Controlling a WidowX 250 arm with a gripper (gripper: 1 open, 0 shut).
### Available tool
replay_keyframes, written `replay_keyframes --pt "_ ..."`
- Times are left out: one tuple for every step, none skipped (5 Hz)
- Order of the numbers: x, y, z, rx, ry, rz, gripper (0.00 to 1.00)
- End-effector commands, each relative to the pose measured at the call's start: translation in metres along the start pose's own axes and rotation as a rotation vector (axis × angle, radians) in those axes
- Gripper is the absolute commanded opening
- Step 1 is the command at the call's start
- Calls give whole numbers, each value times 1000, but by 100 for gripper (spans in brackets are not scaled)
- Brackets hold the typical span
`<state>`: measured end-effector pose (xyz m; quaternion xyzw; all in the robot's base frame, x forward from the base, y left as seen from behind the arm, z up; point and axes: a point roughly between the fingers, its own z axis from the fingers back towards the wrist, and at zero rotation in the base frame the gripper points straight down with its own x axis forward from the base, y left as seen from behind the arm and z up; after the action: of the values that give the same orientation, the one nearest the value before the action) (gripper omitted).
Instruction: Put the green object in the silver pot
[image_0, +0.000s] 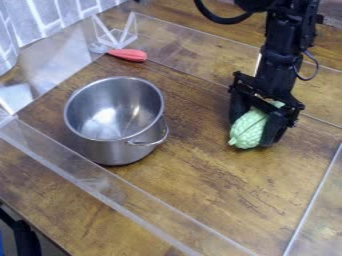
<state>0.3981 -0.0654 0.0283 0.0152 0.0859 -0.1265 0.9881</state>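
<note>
The green object (249, 128), a light green bumpy oval, sits between the black fingers of my gripper (257, 125) at the right of the wooden table, low over or touching the surface. The fingers stand on either side of it and appear closed against it. The silver pot (115, 119) stands to the left, round and shiny with a small side handle toward its right front, nothing inside it. A stretch of bare wood separates the pot from the gripper.
A small red item (127, 55) lies at the back left near a clear plastic piece (107, 38). A transparent raised border (94, 185) runs around the wooden table (201, 180). The arm's black column (283, 45) rises above the gripper.
</note>
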Motion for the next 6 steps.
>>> replay_keyframes --pt "-4 13 22 -4 -66 33 0" --pt "-7 14 24 -9 -72 36 0" --pt "-9 15 25 -12 -75 39 0" --pt "-13 16 28 -17 -83 42 0" --pt "-16 17 32 -22 -91 46 0" --pt "-18 18 33 -25 -94 49 0"
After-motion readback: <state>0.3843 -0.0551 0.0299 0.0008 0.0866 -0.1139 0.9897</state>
